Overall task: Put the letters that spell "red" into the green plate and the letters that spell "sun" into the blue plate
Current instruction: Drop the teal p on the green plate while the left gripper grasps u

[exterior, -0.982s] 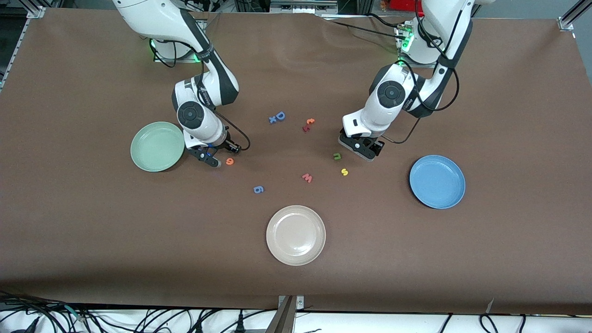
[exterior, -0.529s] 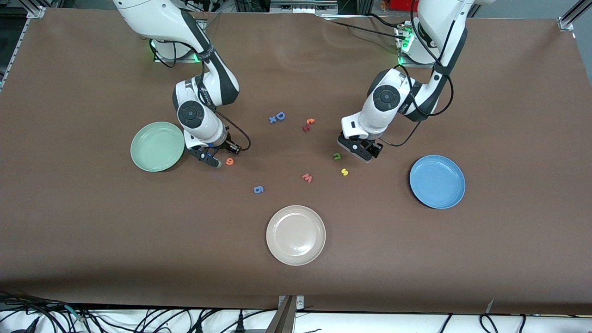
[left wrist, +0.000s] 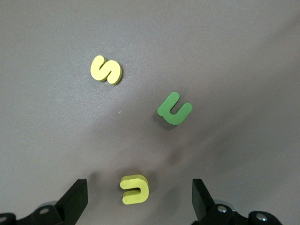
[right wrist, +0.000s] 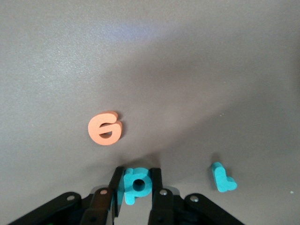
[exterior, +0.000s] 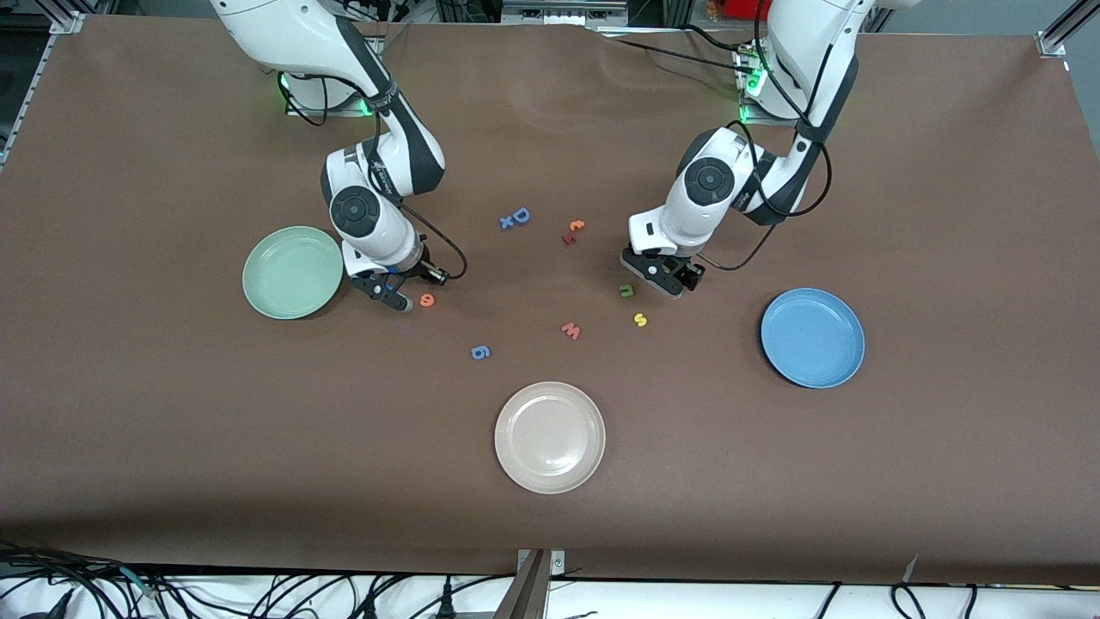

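Nothing is sorted yet: the green plate [exterior: 292,272], at middle left of the front view, and the blue plate [exterior: 812,337], at middle right, both sit bare. The right claw [right wrist: 137,194] pinches the teal "d" [right wrist: 137,183] on the surface, with the orange "e" [right wrist: 105,128] and teal "r" [right wrist: 221,178] nearby. The left claw [left wrist: 138,199], spread wide, straddles the yellow "u" [left wrist: 134,189]; the green "n" [left wrist: 175,109] and yellow "s" [left wrist: 106,70] lie loose.

A robotics lab: two white Franka arms [exterior: 378,185] stand bolted at the edge of a test table [exterior: 172,430] draped in brown cloth, green status lights glowing at their bases. Aluminium framing [exterior: 1057,34] brackets the corners, and bundles of black cables [exterior: 258,593] trail along the table's nearer edge.
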